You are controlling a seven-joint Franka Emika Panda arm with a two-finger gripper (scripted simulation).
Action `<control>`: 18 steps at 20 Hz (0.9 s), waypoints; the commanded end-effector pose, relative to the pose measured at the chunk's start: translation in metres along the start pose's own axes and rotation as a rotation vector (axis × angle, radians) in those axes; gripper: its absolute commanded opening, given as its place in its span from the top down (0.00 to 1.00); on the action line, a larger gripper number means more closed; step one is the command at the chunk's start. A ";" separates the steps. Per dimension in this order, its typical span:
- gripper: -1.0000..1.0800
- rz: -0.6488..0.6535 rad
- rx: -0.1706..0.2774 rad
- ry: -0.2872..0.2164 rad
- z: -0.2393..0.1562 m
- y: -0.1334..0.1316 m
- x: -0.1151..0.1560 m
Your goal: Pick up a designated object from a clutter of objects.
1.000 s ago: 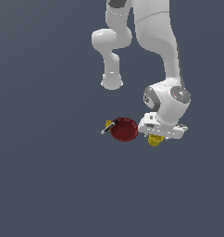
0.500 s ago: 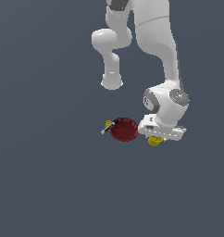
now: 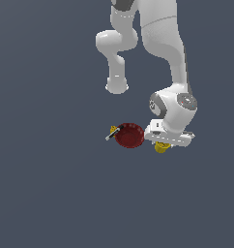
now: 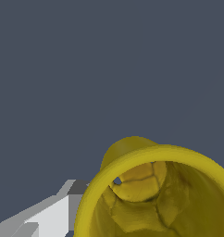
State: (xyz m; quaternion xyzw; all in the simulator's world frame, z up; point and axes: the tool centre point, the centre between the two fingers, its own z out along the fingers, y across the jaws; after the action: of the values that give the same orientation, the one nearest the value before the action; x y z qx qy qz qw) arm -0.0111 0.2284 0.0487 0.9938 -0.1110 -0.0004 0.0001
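Observation:
The designated object, a small yellow cup (image 3: 161, 147), stands just to the exterior view's right of the dark red bowl (image 3: 130, 135). My gripper (image 3: 163, 143) is down over the cup, and the white hand hides the cup's upper part. In the wrist view the yellow cup (image 4: 155, 194) fills the lower right with its open rim towards the camera. One grey-white finger (image 4: 53, 215) lies against the outside of its wall. The other finger is hidden, so the grip itself does not show.
A tiny yellow piece (image 3: 113, 129) with a thin black-silver stick (image 3: 110, 135) lies against the bowl's far side from the cup. The arm's base link (image 3: 117, 86) stands behind the clutter. The floor is plain dark grey.
The hand has sunk slightly onto the cup and then held still. Cup, bowl and stick piece have not moved.

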 end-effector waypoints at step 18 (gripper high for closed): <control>1.00 -0.001 0.001 0.001 -0.125 0.037 0.007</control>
State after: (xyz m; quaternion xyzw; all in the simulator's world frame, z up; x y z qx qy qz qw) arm -0.0121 0.1956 0.1568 0.9938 -0.1108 -0.0006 0.0001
